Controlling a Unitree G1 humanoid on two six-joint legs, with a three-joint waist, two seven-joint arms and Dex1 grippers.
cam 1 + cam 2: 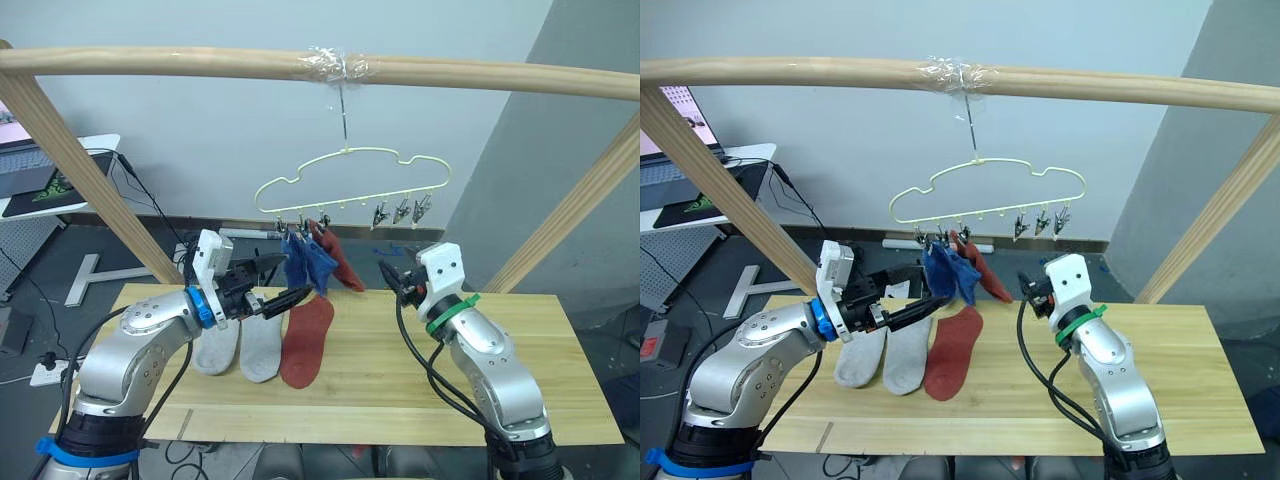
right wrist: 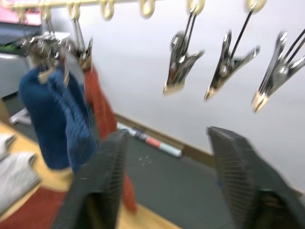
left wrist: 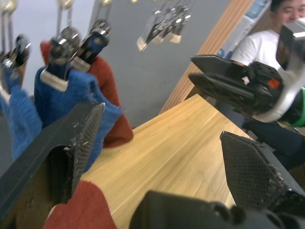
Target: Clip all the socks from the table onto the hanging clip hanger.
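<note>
Clip hanger [image 1: 352, 182]: two blue socks [image 1: 308, 260] and one rust red sock [image 1: 340, 258] clipped, hanging just beyond the left pincer [image 1: 281, 283], fingers apart, empty. Surface [image 1: 520, 350]: two grey socks [image 1: 240, 345] and one red sock [image 1: 304, 340] flat, below left pincer. Right pincer [image 2: 167, 176]: fingers apart, empty, beneath three free clips [image 2: 224, 71].

Three socks [image 1: 318, 258] hang clipped; three lie on the table [image 1: 520, 360].

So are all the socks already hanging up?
No, two grey socks and one red sock lie flat on the table, below the hanger.
</note>
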